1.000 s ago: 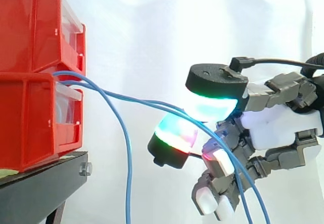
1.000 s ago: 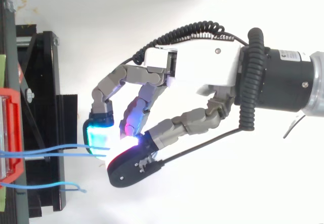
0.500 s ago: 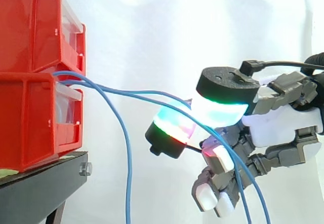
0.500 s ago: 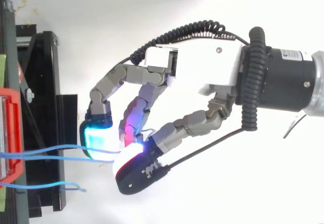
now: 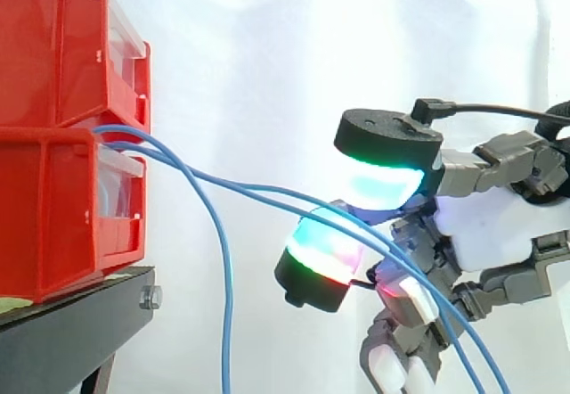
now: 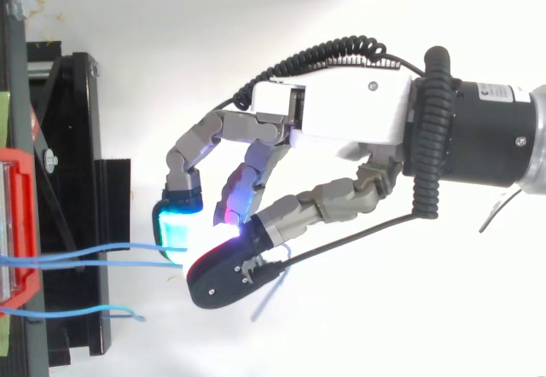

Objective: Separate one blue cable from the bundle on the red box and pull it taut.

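Observation:
Several thin blue cables come out between the two stacked red bins [image 5: 62, 207]. Two of the blue cables [image 5: 249, 186] run right and slightly down to my hand [image 5: 494, 229], then trail off toward the lower right. They pass between the cyan-green thumb pad [image 5: 385, 180] above and a cyan-red finger pad [image 5: 322, 250] below, and lie loosely across the curled fingers. A third blue cable [image 5: 227, 278] hangs slack, straight down beside the bins. From above, the hand [image 6: 341, 117] sits right of the stand, and the two cables [image 6: 102, 254] disappear under its glowing pads.
The bins rest on a black stand [image 5: 71, 332] whose edge and bolt stick out at the lower left. In the top view the stand's frame [image 6: 72, 181] lies left of the hand. A white curtain hangs behind.
The hand has shifted slightly right, away from the bins. Its lower finger pad has dropped down and right, and the two cables now slope lower toward it.

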